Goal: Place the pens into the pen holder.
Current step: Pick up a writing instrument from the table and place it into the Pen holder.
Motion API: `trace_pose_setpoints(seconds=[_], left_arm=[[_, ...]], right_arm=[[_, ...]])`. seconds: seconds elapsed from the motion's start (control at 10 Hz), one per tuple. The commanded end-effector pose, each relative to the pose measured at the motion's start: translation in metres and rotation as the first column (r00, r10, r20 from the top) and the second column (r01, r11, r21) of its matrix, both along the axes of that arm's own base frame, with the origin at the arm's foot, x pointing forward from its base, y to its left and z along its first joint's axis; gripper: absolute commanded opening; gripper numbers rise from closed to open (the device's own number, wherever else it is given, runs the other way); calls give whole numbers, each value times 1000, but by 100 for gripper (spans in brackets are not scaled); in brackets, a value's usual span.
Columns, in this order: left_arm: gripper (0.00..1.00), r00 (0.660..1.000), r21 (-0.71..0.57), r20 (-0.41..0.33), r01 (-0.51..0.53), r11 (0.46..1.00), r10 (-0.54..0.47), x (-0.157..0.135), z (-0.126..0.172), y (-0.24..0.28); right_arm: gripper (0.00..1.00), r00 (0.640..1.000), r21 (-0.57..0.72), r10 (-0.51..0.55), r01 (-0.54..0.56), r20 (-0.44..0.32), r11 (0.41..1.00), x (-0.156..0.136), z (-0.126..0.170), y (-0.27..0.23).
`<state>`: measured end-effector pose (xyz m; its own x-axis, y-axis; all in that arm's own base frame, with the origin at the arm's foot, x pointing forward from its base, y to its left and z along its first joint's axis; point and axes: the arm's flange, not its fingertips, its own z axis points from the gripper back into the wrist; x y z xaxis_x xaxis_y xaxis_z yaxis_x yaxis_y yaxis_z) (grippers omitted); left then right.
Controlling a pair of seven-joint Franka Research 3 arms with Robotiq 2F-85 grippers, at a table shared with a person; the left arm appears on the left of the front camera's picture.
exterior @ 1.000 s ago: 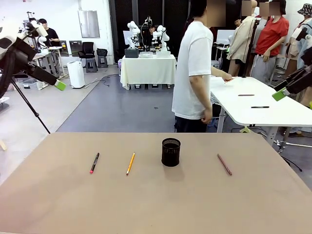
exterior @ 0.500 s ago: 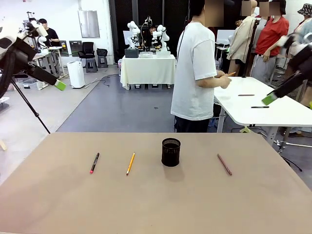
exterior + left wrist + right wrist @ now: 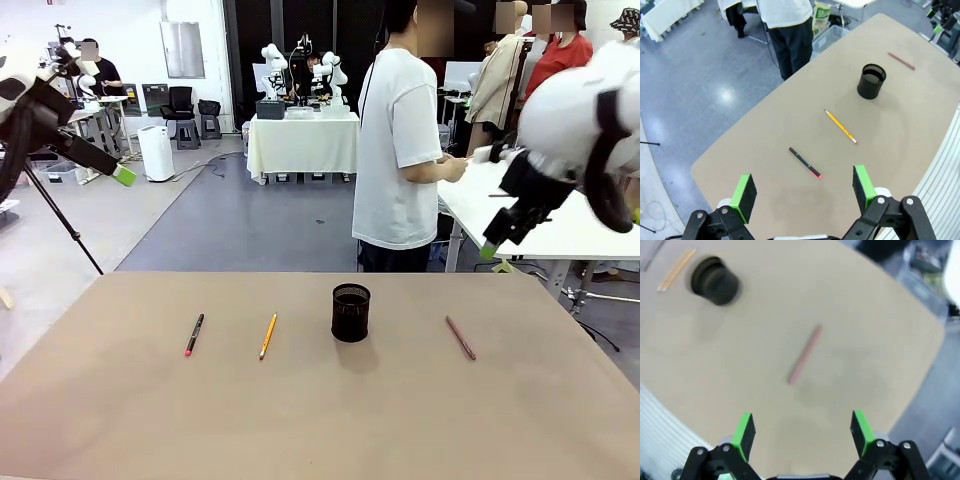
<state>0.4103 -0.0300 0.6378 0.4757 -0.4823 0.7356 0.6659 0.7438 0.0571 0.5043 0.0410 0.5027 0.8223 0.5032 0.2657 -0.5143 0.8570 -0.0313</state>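
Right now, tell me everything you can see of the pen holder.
The pen holder is a small black cylindrical cup with a mesh-looking wall, open on top. It stands upright near the middle of the tan table, no pen sticking out. Only the table touches it; the yellow pencil and reddish pen lie apart on either side.

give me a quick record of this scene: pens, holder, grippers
pen holder: upright, middle of table
black pen: lying flat, far left of holder
yellow pencil: lying between black pen and holder
reddish pen: lying right of holder
left gripper: open, raised, empty
right gripper: open, raised, empty
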Motion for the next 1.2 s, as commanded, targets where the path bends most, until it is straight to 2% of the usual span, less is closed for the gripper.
trace_pose_setpoints(seconds=[0.0,0.2,0.3,0.4,0.7,0.8,0.9,1.1], left_arm=[[100,1000,0,3,4,1000,-4,-1,1,1],[100,1000,0,3,4,1000,-4,-1,1,1],[100,1000,0,3,4,1000,-4,-1,1,1],[100,1000,0,3,4,1000,-4,-1,1,1],[100,1000,0,3,4,1000,-4,-1,1,1],[100,1000,0,3,4,1000,-4,-1,1,1],[100,1000,0,3,4,1000,-4,-1,1,1],[100,1000,0,3,4,1000,-4,-1,1,1]], right_arm=[[100,990,-124,-125,115,-73,986,21,-18,16],[100,961,-107,-228,213,-155,971,35,-57,32],[100,957,-116,-259,245,-128,963,43,-72,29],[100,979,-118,-170,157,-111,981,21,-59,23],[100,979,-118,-170,157,-111,981,21,-59,23],[100,972,-115,-199,185,-122,976,28,-66,26],[100,947,-76,-301,294,-114,953,39,-85,36],[100,920,-67,-364,358,-142,931,71,-114,35]])
